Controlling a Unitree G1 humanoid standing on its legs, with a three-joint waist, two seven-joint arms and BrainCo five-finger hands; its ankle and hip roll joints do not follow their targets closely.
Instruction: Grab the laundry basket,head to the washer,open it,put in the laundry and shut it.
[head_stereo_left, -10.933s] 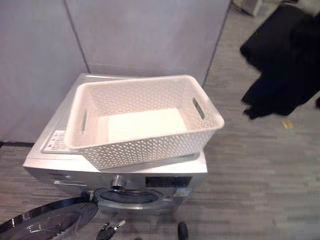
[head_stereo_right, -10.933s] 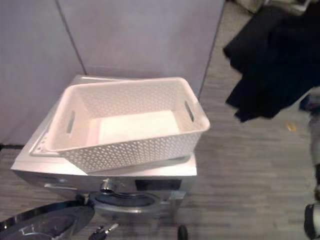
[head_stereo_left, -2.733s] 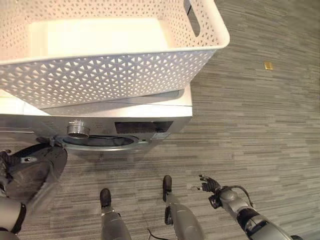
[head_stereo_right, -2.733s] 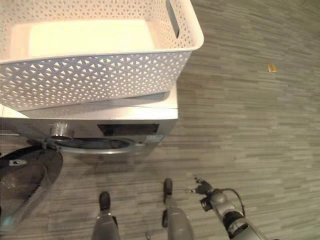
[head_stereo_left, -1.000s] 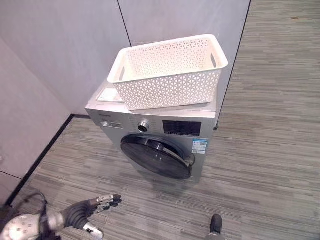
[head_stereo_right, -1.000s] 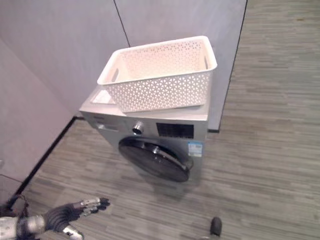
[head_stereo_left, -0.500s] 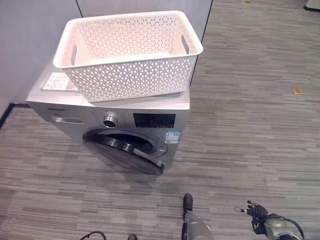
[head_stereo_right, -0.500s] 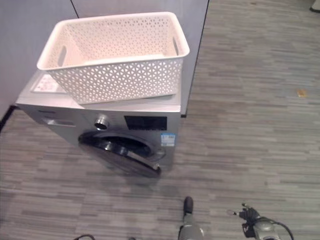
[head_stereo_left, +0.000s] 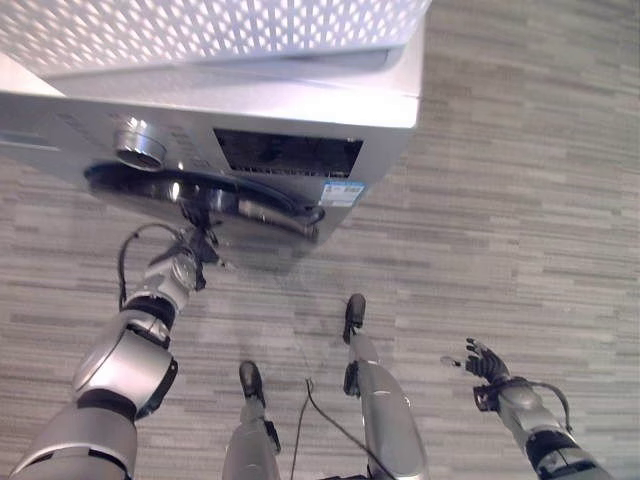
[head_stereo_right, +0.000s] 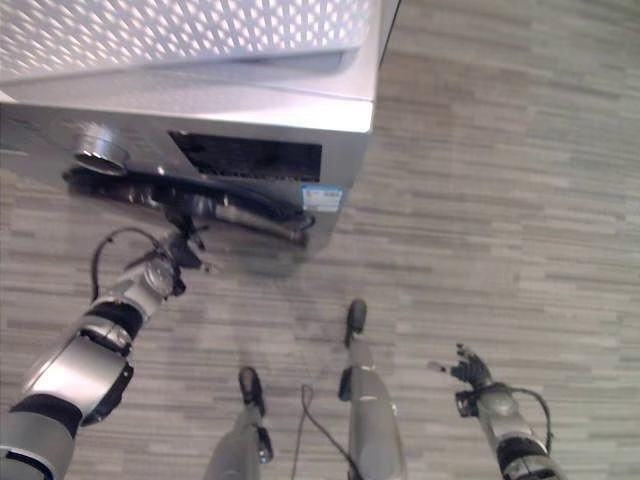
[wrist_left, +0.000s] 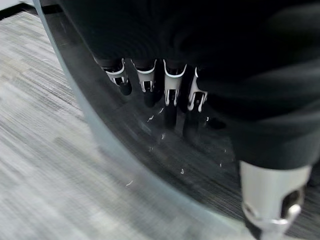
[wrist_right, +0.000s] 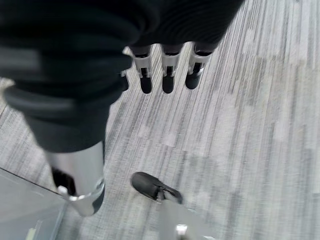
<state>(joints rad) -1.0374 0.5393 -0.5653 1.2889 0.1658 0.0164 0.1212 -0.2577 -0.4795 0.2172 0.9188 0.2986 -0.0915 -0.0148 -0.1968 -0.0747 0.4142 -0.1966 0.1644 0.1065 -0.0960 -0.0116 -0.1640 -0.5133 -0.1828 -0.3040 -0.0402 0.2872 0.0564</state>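
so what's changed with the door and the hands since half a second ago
The left hand has come up to the washer door, fingers straight against its glass. The door looks nearly shut. The right hand stays open over the floor, idle. The basket remains on the washer.

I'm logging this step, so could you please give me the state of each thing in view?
Washer door: ajar, not latched.
Laundry basket: resting on top of the washer.
Left hand: open, fingers straight against the door glass.
Right hand: open, holding nothing, over the floor.
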